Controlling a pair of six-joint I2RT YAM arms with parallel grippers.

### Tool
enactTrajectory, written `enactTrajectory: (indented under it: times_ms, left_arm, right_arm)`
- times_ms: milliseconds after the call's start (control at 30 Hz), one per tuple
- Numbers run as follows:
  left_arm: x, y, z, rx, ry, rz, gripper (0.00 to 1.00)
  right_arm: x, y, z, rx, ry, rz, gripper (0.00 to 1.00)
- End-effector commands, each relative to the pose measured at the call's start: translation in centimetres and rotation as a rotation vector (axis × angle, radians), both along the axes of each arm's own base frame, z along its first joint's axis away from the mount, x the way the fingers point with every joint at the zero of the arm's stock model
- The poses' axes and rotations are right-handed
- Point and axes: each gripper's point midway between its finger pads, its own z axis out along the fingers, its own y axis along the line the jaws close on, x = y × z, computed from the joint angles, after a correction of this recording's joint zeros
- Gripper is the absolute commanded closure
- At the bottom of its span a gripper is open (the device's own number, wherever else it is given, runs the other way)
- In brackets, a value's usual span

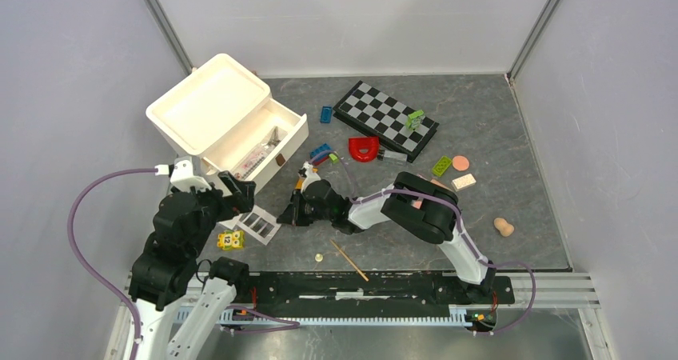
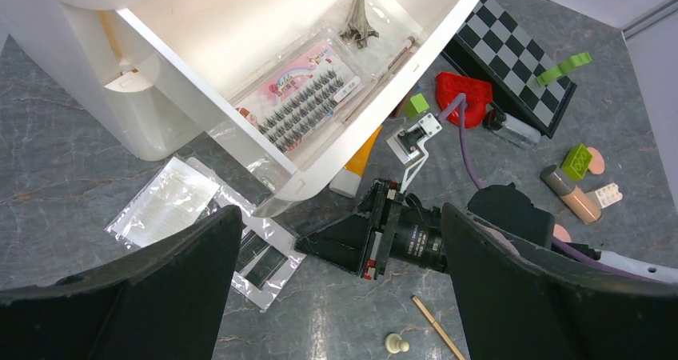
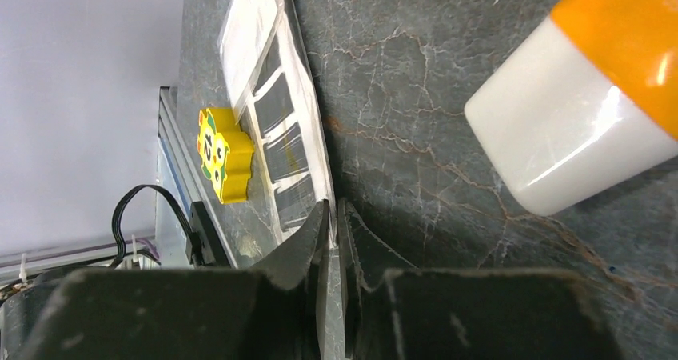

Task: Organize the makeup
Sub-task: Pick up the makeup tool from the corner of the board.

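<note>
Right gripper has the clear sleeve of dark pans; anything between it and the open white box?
The open left gripper, hovering above the gap between clear sleeve and white box. On the table, an orange-and-white tube lies between them.

Top external: high, looking down; white box [image 1: 228, 120] at 10 o'clock. Left wrist: nearer, above it. Right wrist: grazing the tabletop [image 3: 416, 96]. All three share the clear packet [image 1: 257, 224].
</note>
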Motion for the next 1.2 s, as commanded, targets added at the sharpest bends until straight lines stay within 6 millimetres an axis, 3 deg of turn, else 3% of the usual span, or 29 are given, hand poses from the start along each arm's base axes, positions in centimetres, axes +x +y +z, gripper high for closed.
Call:
enactTrajectory:
  times_ms: [0, 200, 400, 700, 933, 1033, 1167]
  left_arm:
    - [0.8, 0.3, 0.5, 0.022, -0.031, 0.014, 0.00]
    - [0.9, 0.1, 0.4, 0.020, -0.025, 0.005, 0.00]
    - [1.2, -0.8, 0.3, 0.022, -0.015, -0.042, 0.00]
    - [1.5, -0.7, 0.6, 0.012, -0.024, -0.029, 0.00]
    - [1.3, -0.1, 1.8, 0.028, -0.045, -0.005, 0.00]
    - [1.1, 1.0, 2.4, 0.048, -0.054, 0.046, 0.00]
    - [0.6, 2.3, 2.6, 0.062, -0.078, 0.109, 0.00]
  right_arm:
    - [0.8, -0.1, 1.4, 0.025, -0.072, -0.025, 0.89]
    - [1.4, -2.1, 4.9, 0.114, -0.159, -0.045, 0.99]
    - [1.1, -6.4, 6.1, 0.116, -0.219, -0.048, 1.00]
    - [0.2, -13.6, 6.8, -0.105, -0.400, -0.033, 1.00]
    - [1.3, -19.5, 8.5, -0.268, -0.499, -0.143, 1.00]
    - [2.1, -21.8, 10.8, -0.298, -0.548, -0.209, 1.00]
    - [3.9, -24.2, 15.8, -0.323, -0.641, -0.313, 1.00]
